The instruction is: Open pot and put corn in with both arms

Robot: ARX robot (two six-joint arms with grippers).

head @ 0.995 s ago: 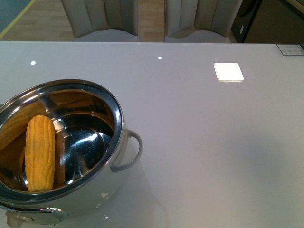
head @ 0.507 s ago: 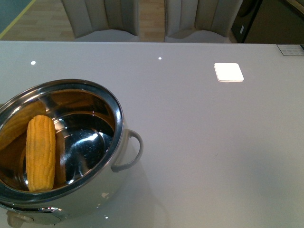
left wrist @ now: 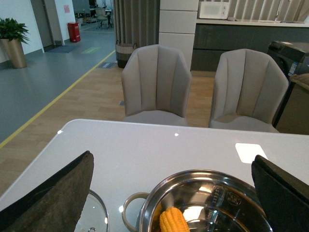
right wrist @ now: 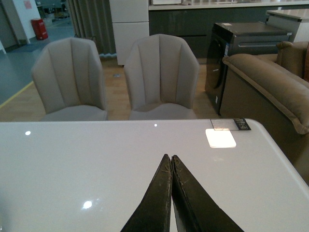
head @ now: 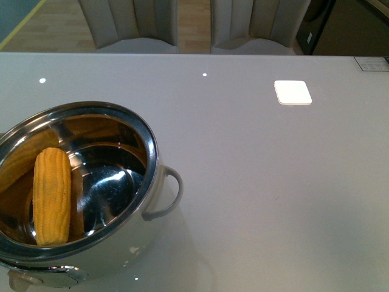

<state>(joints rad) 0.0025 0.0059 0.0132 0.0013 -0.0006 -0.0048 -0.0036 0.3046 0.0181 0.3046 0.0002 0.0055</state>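
Polished round steel pot (head: 79, 188) stands uncovered, the yellow-orange corn cob (head: 51, 196) inside, below the wide-open left claw (left wrist: 169, 193). Right claw (right wrist: 171, 166) is closed, empty. Task seems finished.

Only the fingers of the robot show here. On the left gripper (left wrist: 171, 193) we're seeing two broad, flat fingers (left wrist: 55, 195), dark charcoal with a rough, felt-like, slightly brownish face and a thin black edge, each tapering to a blunt corner. The right gripper (right wrist: 171, 162) is showing two long, slim black fingers (right wrist: 157, 203), matte and faintly scuffed, narrowing to fine points like a closed beak. The front view has no arm in it at all.
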